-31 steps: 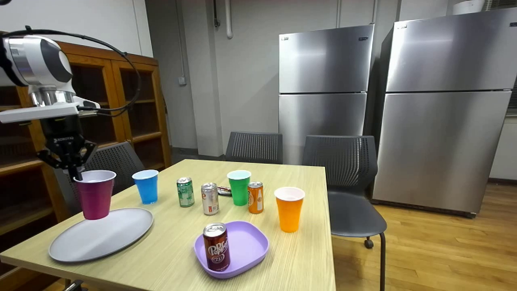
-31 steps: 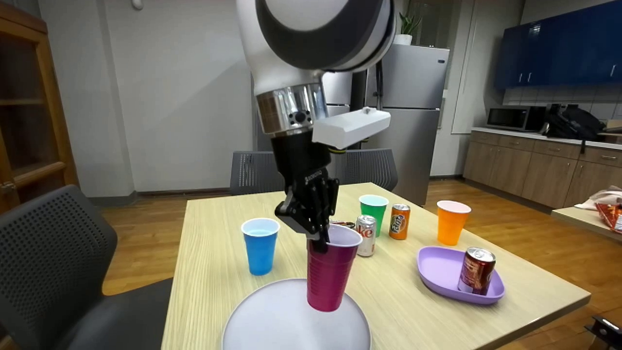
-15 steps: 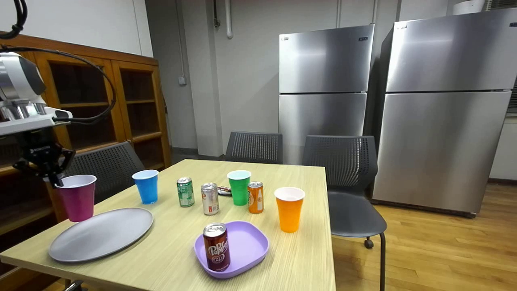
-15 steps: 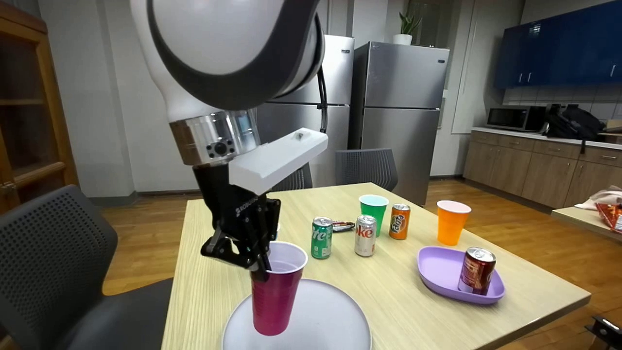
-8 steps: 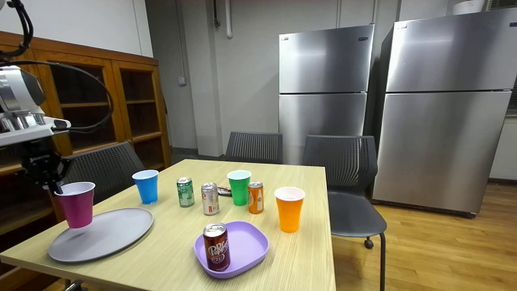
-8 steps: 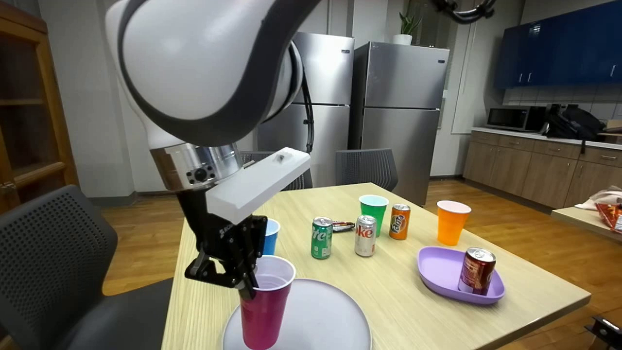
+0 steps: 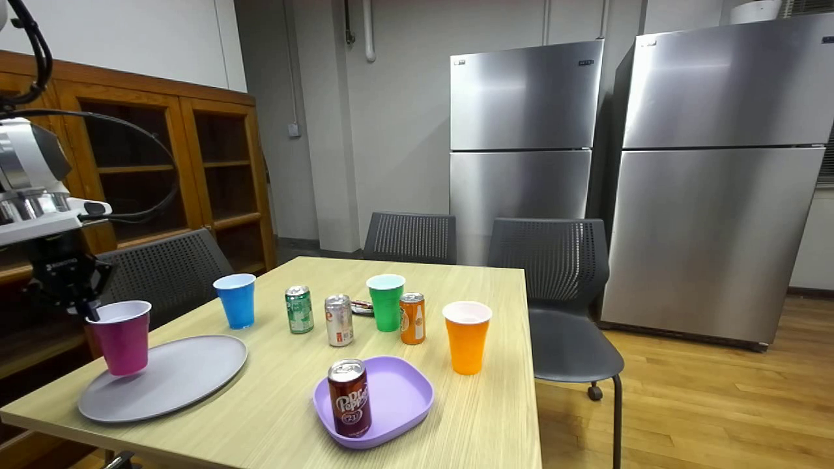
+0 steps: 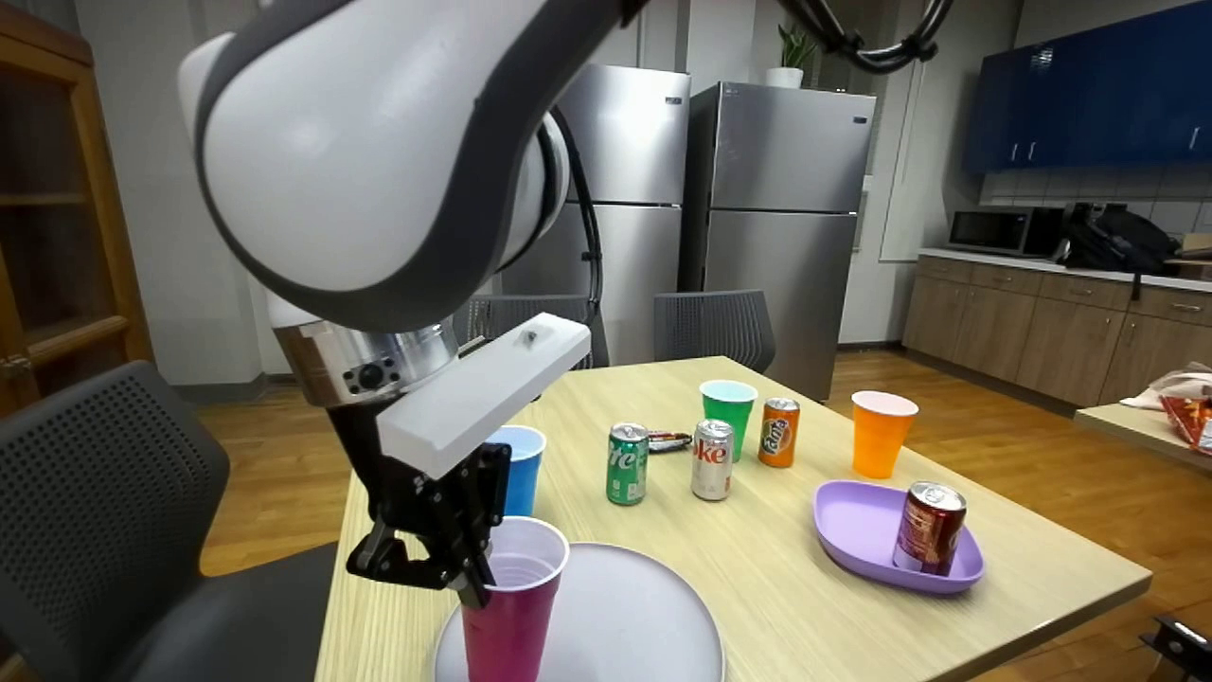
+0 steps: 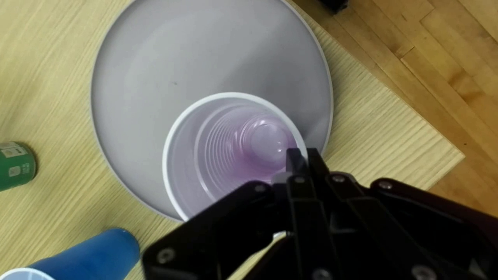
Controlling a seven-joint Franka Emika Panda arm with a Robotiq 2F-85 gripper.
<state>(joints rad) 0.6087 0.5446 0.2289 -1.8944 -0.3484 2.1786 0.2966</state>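
The gripper [image 9: 306, 159] pinches the rim of a dark pink cup [image 8: 513, 630], with one finger inside it and one outside. The cup leans a little over a gray plate [image 9: 163, 70]. I cannot tell if its bottom touches the plate. The plate lies close to one corner of the table [image 7: 260, 410]. A blue cup [image 7: 236, 305] stands near the plate, by the table's edge. A green can [image 8: 627, 466] and a silver can [image 8: 712, 462] stand around the middle of the table. Near them are a small wrapper [image 8: 668, 441], a green cup [image 7: 387, 306] and an orange can [image 7: 412, 319]. An orange cup [image 7: 468, 342] stands near the edge across from the blue cup. A purple tray [image 7: 397, 394] lies well apart from the plate, with a dark red can [image 7: 350, 400] standing in it.
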